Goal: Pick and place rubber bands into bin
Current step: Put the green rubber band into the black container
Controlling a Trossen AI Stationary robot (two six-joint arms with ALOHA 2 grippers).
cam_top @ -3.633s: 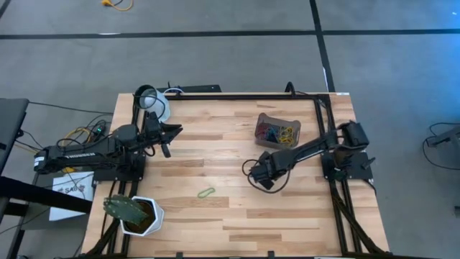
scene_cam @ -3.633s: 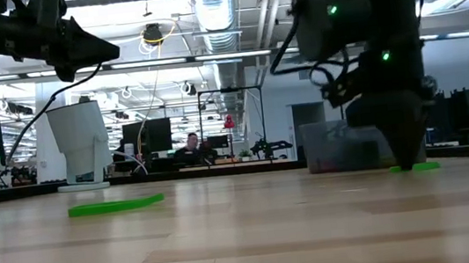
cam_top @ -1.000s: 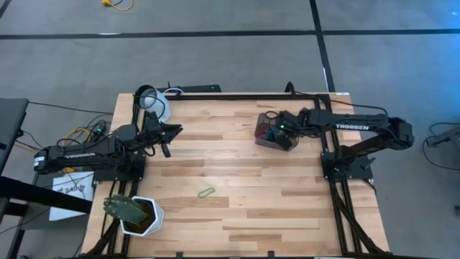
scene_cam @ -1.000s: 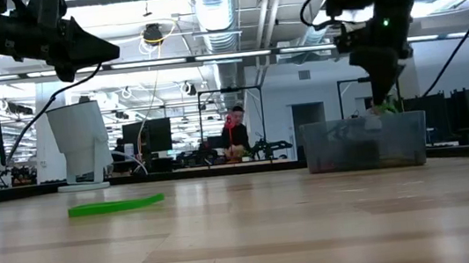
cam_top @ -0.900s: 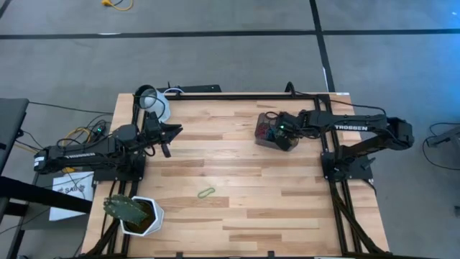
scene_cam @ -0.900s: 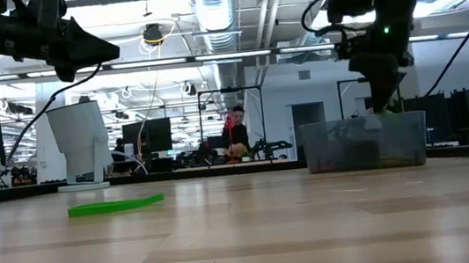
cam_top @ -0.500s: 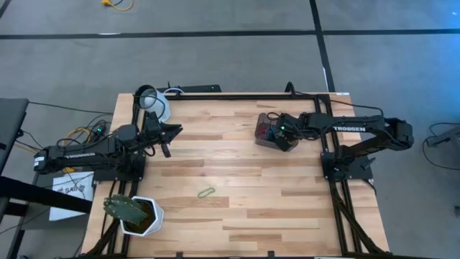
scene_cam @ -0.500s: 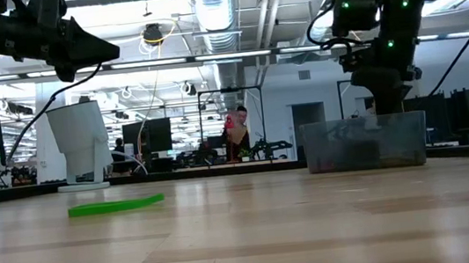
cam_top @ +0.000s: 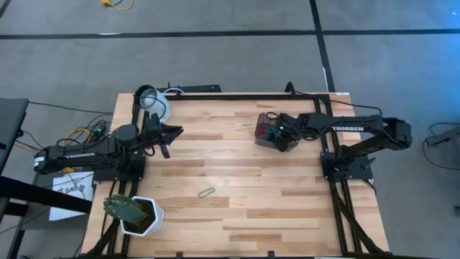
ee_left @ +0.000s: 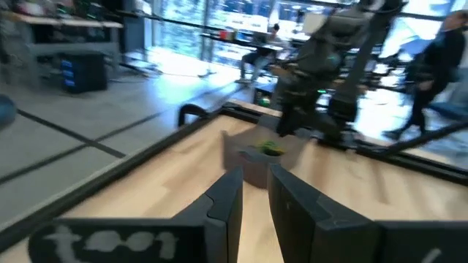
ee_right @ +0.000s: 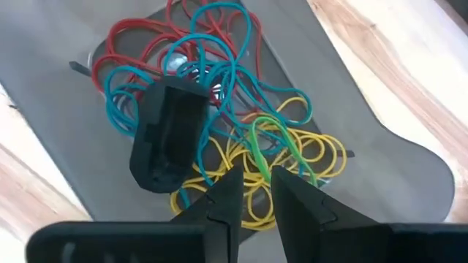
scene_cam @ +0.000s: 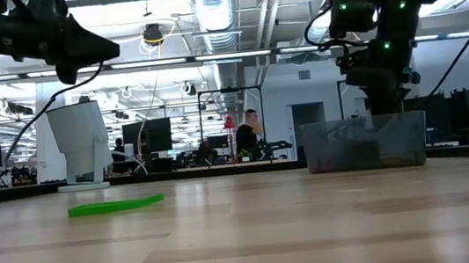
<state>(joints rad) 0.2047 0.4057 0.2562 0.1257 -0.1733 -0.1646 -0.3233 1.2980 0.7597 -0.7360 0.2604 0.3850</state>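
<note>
The right gripper (cam_top: 282,134) hangs over the bin (cam_top: 264,134), which sits on the table (cam_top: 237,208) at about two o'clock from the table's middle, near the far right corner. In the right wrist view its two fingers (ee_right: 224,196) stand only a narrow gap apart, with nothing in that gap, and a green rubber band (ee_right: 272,146) lies in the bin beyond the right finger. Under it, inside the bin, lies a tangle of rubber bands (ee_right: 219,88): red and blue loops on one side, yellow ones on the other, and a dark block-shaped object (ee_right: 170,135) resting among them. From table height the right gripper dips behind the bin's near wall (scene_cam: 362,143). One more green band (cam_top: 206,193) lies flat on the bare wood at about seven o'clock from the table's middle, well apart from the bin. The left gripper (cam_top: 167,138) waits in the air at about ten o'clock, near the white round cup (cam_top: 154,102); its fingers (ee_left: 227,199) are close together with a slim gap and hold nothing. A white pot with a green plant (cam_top: 136,214) stands at the near left corner.
</note>
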